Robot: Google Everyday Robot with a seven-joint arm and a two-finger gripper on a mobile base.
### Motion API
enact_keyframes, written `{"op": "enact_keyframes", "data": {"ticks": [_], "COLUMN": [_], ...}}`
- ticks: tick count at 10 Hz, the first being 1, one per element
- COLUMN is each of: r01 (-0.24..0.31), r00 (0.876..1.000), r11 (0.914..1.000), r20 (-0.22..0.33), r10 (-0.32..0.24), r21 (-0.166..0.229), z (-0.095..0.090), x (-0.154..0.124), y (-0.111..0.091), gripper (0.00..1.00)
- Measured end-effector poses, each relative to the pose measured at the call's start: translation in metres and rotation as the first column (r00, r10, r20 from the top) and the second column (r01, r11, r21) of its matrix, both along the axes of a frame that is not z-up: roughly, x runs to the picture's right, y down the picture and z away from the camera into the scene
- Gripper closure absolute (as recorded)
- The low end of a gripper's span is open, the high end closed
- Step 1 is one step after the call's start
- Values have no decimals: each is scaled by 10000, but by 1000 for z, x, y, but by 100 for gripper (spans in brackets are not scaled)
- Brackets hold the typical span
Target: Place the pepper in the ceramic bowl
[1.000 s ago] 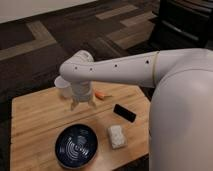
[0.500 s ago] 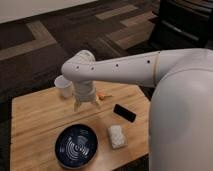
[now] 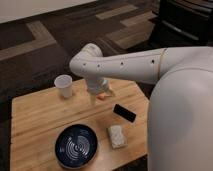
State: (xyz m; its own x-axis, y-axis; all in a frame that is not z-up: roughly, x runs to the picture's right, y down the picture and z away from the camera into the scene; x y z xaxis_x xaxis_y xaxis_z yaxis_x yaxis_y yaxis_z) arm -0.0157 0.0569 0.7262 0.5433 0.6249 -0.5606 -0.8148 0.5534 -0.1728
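Here the end effector (image 3: 99, 93) hung open and empty at the desk's (image 3: 35, 120) far side. The pepper (image 3: 103, 97) lay just beside it at 4 o'clock, its long axis roughly 9-to-3. The ceramic bowl (image 3: 76, 145) sat toward 7 o'clock.

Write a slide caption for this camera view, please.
Robot gripper, jaws open, poised over the orange pepper on a wooden table; the dark-blue ceramic bowl sits empty nearby.
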Motion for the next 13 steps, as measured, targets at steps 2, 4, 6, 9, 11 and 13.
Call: {"op": "enact_keyframes", "data": {"ticks": [2, 4, 6, 9, 11, 13], "r01": [1891, 3144, 3295, 3583, 3811, 3902], "r00": [9710, 9223, 9145, 8989, 8646, 8352], "r11": [9811, 9477, 9426, 9323, 9243, 9207], "r20": [1570, 2542, 2670, 2879, 3623, 4161], "r10": [-1805, -2912, -3041, -3303, -3481, -3597], "r21": [-410, -552, -549, -490, -215, 127], "z": [-6, -11, -12, -8, 14, 37], "x": [-2, -3, -4, 6, 10, 10], "y": [7, 12, 12, 4, -9, -19], "gripper": [35, 35, 35, 35, 35, 35]}}
